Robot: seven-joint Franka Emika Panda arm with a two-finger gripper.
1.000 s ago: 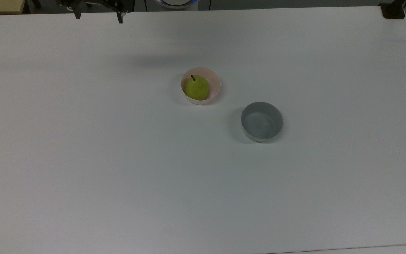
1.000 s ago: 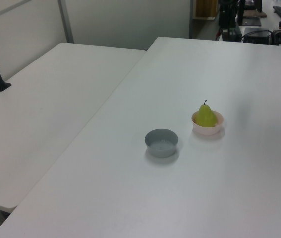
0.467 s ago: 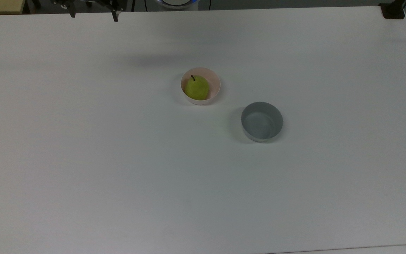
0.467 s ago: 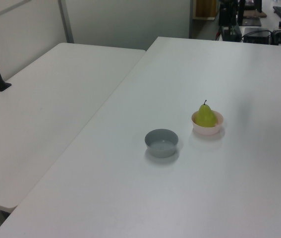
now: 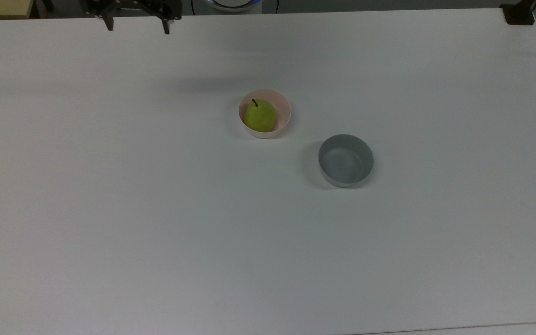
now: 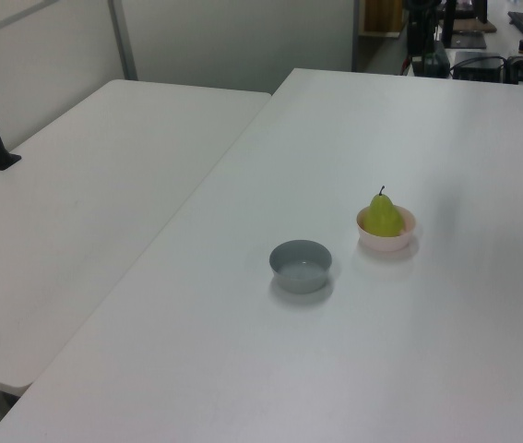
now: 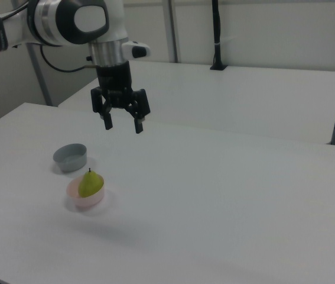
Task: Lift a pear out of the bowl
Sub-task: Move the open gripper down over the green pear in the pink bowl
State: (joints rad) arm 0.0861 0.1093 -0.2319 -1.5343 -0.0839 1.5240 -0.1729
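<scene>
white table (image 5: pixel 156 232) | pink bowl (image 5: pixel 283 108) below the open gripper (image 7: pixel 123 125), toward the right view's left; grey bowl (image 5: pixel 346 160) just beyond

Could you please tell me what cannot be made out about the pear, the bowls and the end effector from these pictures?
- Underside of the pear: hidden in all three views by the pink bowl.
- End effector: its upper part is cut off by the top view's upper edge.
</scene>
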